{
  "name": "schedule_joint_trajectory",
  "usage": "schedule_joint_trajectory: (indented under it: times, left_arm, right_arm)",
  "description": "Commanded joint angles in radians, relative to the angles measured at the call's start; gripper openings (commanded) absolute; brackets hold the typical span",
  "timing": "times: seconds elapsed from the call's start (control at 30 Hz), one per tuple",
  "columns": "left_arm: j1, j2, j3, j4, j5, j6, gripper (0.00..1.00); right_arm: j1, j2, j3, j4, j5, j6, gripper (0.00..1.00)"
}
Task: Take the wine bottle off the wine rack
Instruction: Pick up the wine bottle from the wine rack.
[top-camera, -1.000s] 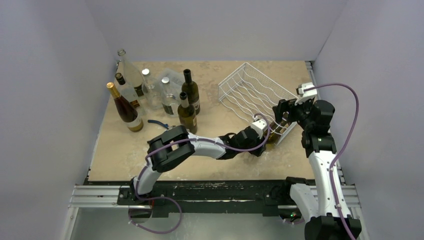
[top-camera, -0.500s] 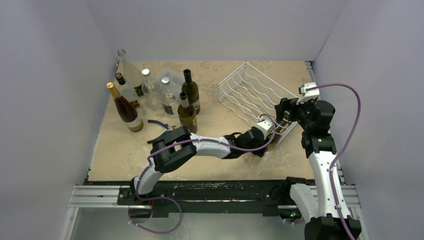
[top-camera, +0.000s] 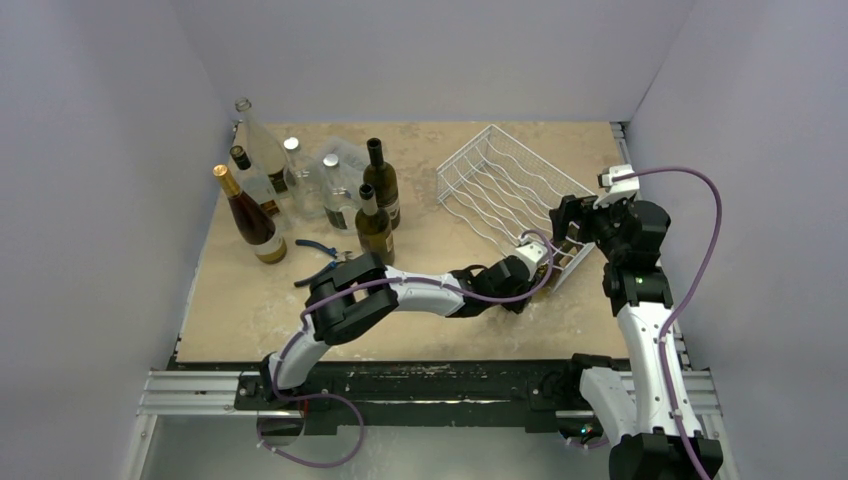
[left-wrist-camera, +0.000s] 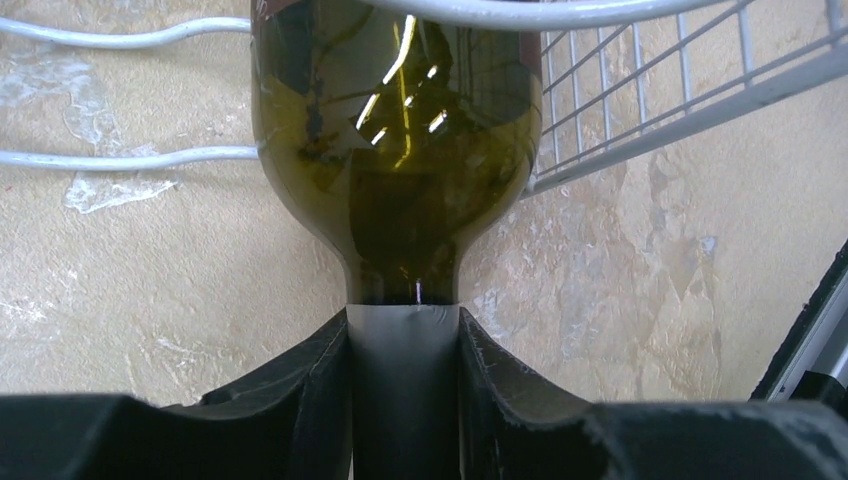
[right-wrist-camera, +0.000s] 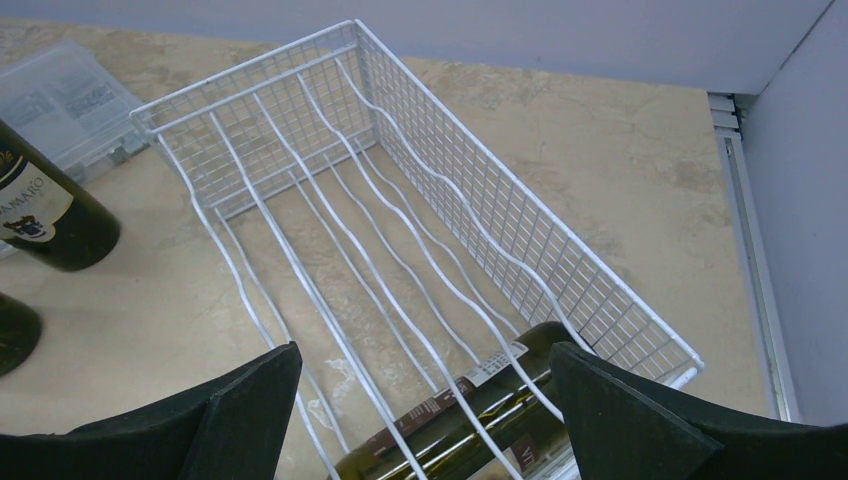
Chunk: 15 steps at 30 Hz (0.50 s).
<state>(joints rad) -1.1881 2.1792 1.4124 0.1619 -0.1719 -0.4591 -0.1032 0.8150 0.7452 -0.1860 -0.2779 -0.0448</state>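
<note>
The wine bottle (left-wrist-camera: 395, 150) is lying on its side at the near end of the wine rack (right-wrist-camera: 400, 180), its dark green body sitting inside the white wire frame with wavy wires crossing over its label, and its neck is poking out past the rack's edge toward the left arm. The left gripper (left-wrist-camera: 403, 330) is pinching that foil-wrapped neck — both black fingers (left-wrist-camera: 300, 390) are pressing against it from either side, just behind the shoulder. The right gripper (right-wrist-camera: 425, 350) is hovering above the bottle and the rack with its fingers spread wide, touching neither. The rack is resting on the right half of the beige table (top-camera: 250, 310), by the right wall. Well apart, at the far left — a cluster of upright bottles (top-camera: 375, 225) is standing beside a clear plastic box (right-wrist-camera: 60, 100).
</note>
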Motion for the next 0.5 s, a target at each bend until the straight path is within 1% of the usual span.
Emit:
schedule_joint_trajectory:
  times: [0.0, 0.1, 0.17, 0.2, 0.37, 0.47]
  left_arm:
    - [-0.005, 0.004, 0.038, 0.009, 0.002, 0.035, 0.28]
    - [-0.005, -0.014, 0.025, 0.017, -0.001, 0.052, 0.11]
    - [-0.009, -0.038, 0.002, 0.04, -0.012, 0.066, 0.02]
    - [-0.012, -0.05, -0.011, 0.05, -0.026, 0.075, 0.0]
    - [-0.042, -0.128, -0.076, 0.1, -0.103, 0.148, 0.0]
    - [-0.052, -0.164, -0.121, 0.147, -0.122, 0.176, 0.0]
  right_arm:
    - [0.002, -0.019, -0.004, 0.046, 0.016, 0.012, 0.99]
    - [0.002, -0.019, -0.004, 0.046, 0.014, 0.012, 0.99]
    - [0.002, -0.019, -0.004, 0.045, 0.014, 0.012, 0.99]
    - [0.002, -0.019, -0.004, 0.046, 0.013, 0.011, 0.99]
    - [0.002, -0.017, -0.005, 0.046, 0.008, 0.011, 0.99]
    - [0.002, -0.017, -0.005, 0.046, 0.004, 0.011, 0.99]
